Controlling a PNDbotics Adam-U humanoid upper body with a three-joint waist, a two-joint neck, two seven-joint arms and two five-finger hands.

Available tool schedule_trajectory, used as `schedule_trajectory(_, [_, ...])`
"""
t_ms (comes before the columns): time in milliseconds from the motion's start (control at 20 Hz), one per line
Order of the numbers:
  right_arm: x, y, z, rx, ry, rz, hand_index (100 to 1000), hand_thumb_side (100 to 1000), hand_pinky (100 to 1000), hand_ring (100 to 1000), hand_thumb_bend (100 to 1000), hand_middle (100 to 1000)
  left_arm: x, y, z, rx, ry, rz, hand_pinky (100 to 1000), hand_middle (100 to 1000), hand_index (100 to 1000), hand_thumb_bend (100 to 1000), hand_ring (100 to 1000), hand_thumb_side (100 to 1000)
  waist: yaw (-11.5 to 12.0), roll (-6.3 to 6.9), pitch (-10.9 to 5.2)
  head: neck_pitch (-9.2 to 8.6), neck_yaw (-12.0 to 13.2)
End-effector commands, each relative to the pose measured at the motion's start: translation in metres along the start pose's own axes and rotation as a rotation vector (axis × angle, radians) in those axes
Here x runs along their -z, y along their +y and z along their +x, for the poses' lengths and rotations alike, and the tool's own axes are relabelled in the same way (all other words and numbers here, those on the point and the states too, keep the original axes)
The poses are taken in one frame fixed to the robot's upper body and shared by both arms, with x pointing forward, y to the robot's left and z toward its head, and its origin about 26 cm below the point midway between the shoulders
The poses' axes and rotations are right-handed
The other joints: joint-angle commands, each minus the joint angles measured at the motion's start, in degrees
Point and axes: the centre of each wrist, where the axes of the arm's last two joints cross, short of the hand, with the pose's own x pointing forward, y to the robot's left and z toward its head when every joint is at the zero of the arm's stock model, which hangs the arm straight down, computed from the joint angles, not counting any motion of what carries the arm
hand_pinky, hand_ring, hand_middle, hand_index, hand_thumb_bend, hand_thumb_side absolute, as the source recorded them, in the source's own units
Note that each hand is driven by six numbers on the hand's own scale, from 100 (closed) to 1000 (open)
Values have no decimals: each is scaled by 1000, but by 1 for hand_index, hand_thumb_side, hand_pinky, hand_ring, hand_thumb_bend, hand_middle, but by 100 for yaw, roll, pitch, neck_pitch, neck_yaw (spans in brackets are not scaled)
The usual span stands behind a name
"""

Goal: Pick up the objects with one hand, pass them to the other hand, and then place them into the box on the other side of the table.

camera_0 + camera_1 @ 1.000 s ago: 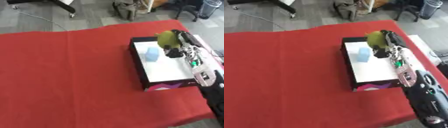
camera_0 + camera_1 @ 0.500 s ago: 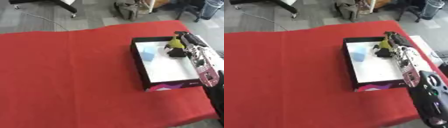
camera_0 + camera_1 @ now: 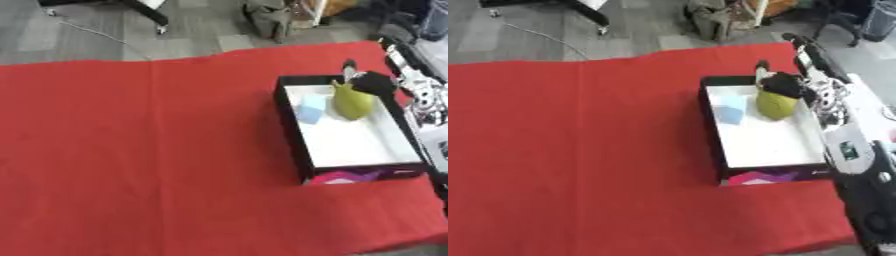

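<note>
A black-rimmed box (image 3: 293, 131) with a white floor stands on the right side of the red table. Inside it, near the far end, lies a light blue object (image 3: 310, 109). Beside that, a yellow-green rounded object (image 3: 353, 102) sits low in the box. My right hand (image 3: 374, 83) comes in from the right edge and is just above the yellow-green object; it no longer holds it. The left hand shows in neither view.
The red cloth (image 3: 140, 150) covers the table out to its edges. The box's near end wall carries a pink pattern (image 3: 348, 176). Grey floor, chair legs and bags lie beyond the far edge.
My right hand has risen, and the yellow-green object has gone from above the box's far end down into the box beside the blue object.
</note>
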Motion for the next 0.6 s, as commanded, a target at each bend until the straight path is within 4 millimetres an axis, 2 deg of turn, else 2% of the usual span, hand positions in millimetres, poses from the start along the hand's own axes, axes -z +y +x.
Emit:
schedule_trajectory(50, [-2,-10,18,128,-136,-29,1000,546,1000,1000,100,1000,16,20,1,91,10,13,684,689,810,100,680,649,21,19,-111,-17,136])
schedule_trajectory(150, [-3,-9,23,161,-177,-19,1000,450,994,1000,100,1000,23,28,-4,134,57,-14,691,701,831,109,684,667,35,34,-117,-9,201])
schedule_trajectory(200, [-3,-9,26,167,-195,-11,1000,431,992,1000,100,989,27,33,-7,159,85,-39,700,710,846,118,692,677,43,43,-120,-5,249])
schedule_trajectory(400, [-5,-9,34,162,-241,14,1000,491,997,1000,100,939,40,48,-15,243,177,-195,736,735,876,147,736,673,66,72,-130,-8,472])
schedule_trajectory(600, [-8,-10,39,152,-274,5,1000,447,995,1000,100,935,49,60,-23,291,284,-378,777,759,896,238,773,626,78,88,-141,-13,704])
